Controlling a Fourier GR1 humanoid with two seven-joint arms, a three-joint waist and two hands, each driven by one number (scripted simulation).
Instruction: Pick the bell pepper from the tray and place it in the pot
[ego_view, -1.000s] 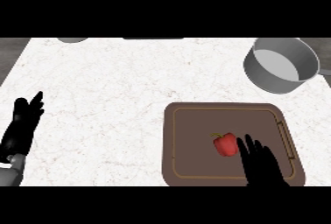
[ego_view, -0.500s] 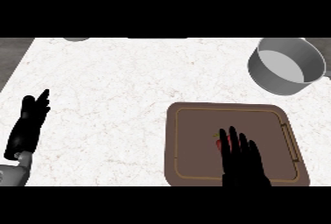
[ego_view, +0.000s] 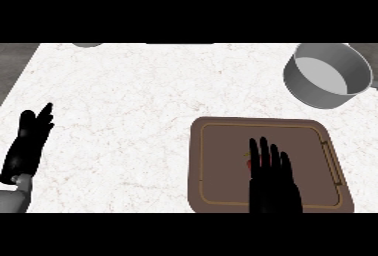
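Note:
A brown tray (ego_view: 221, 150) lies at the lower right of the counter. My right hand (ego_view: 272, 172) is spread flat over the tray's middle, fingers straight and pointing away from me. Only a sliver of the red bell pepper (ego_view: 249, 160) peeks out at the left edge of those fingers; the hand hides the rest. A grey pot (ego_view: 327, 75) stands at the upper right, beyond the tray. My left hand (ego_view: 28, 145) rests open at the counter's left edge, fingers up.
The white marble counter (ego_view: 140, 100) stretches between the two hands. A grey rounded object (ego_view: 87, 44) shows at the top left edge. The counter's left edge runs diagonally beside my left hand.
My right hand has slid left and forward over the bell pepper, which showed plainly before and is now almost fully covered. The left hand has barely shifted.

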